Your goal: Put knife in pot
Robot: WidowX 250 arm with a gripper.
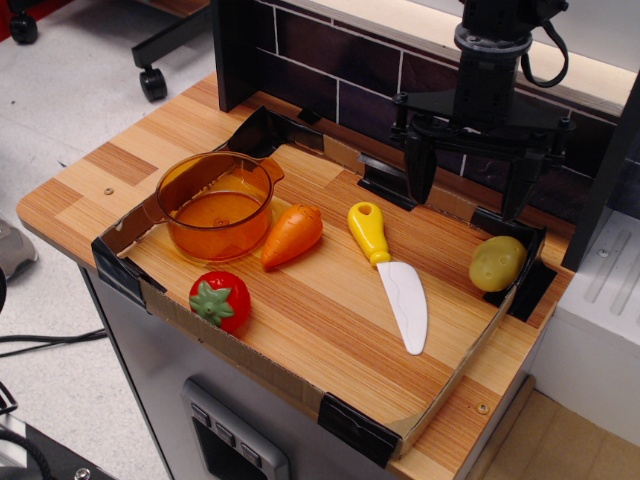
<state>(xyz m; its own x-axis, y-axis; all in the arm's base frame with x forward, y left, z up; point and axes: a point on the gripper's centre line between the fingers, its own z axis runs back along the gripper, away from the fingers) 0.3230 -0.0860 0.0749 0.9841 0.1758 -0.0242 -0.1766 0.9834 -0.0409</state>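
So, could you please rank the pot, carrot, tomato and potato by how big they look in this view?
1. pot
2. carrot
3. tomato and potato: they look about alike, and the tomato sits nearer the camera, so I won't rank them.

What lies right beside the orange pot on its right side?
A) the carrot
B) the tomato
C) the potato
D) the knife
A: the carrot lies just right of the pot, while the knife is farther right and the tomato sits in front of the pot.
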